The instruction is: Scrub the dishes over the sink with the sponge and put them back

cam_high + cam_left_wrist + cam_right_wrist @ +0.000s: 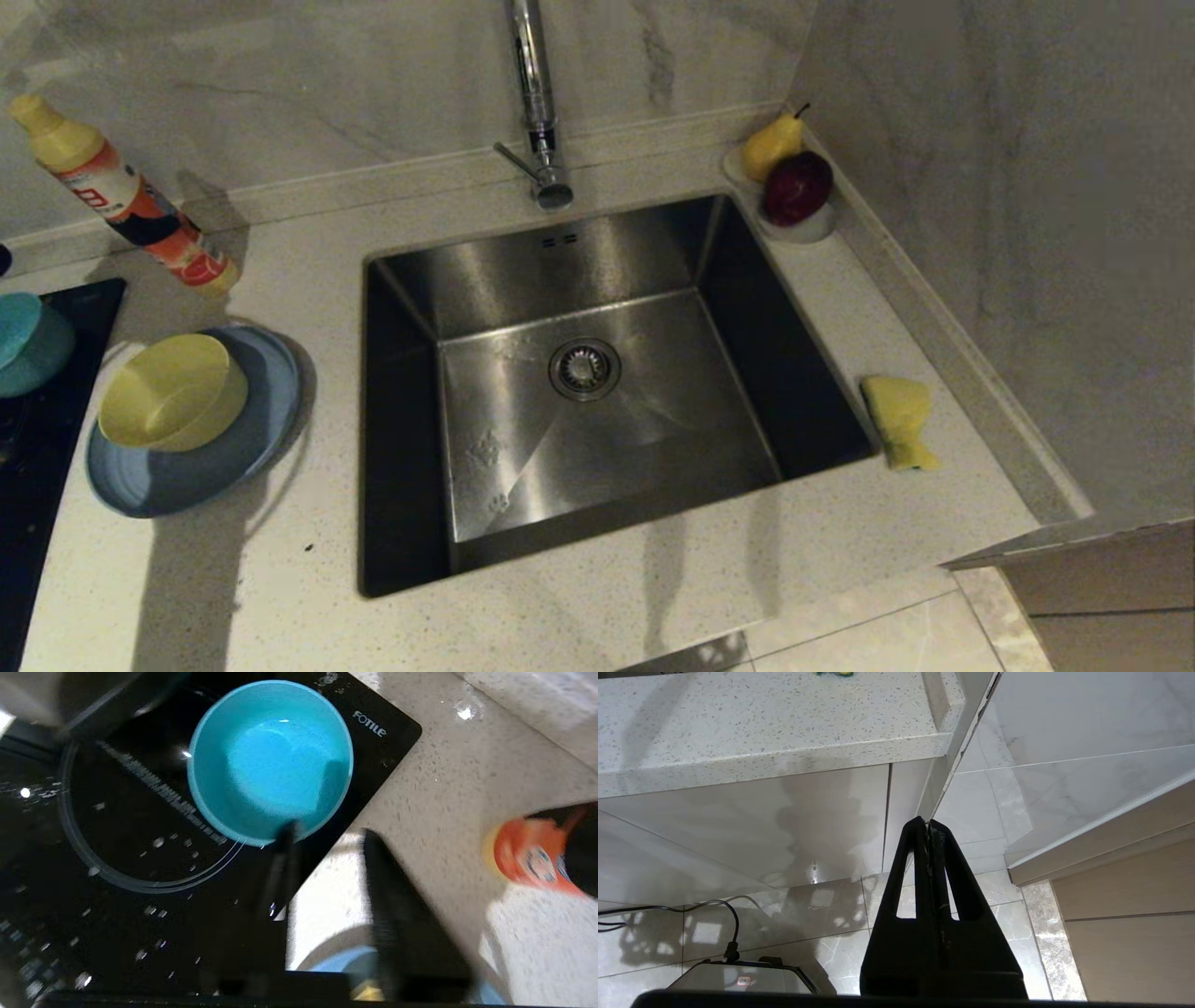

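A: Dishes, three items. Teal bowl (pixel 270 760): on the black cooktop (pixel 117 868), far left of the counter. Pale-yellow bowl (pixel 172 392): seated inside the slate-blue plate (pixel 191 425), between cooktop and sink (pixel 583 373). Sponge (pixel 898 420): on the counter, right of the basin, well apart from all dishes.

B: Tools?

A: Left gripper (pixel 327 835): above the cooktop corner, fingers spread and holding nothing, one tip near the teal bowl's rim. Right gripper (pixel 928 828): parked low beside the cabinet front, fingers pressed together, holding nothing.

B: Step in hand?

A: Likely the opening step, a reach for the first dish. Nothing is over the basin and the sponge lies untouched. Next move calls for straddling the teal bowl's rim and pinching it, then fetching the sponge with the other arm.

B: Surroundings, obstructions?

A: Detergent bottle (pixel 126 196) leaning behind the plate; tap (pixel 534 103) over the basin; pear (pixel 773 145) and dark-red fruit (pixel 796 187) on a white dish (pixel 812 229) in the corner. The bottle stands close to the left arm's path; the glossy cooktop may let the bowl slide.
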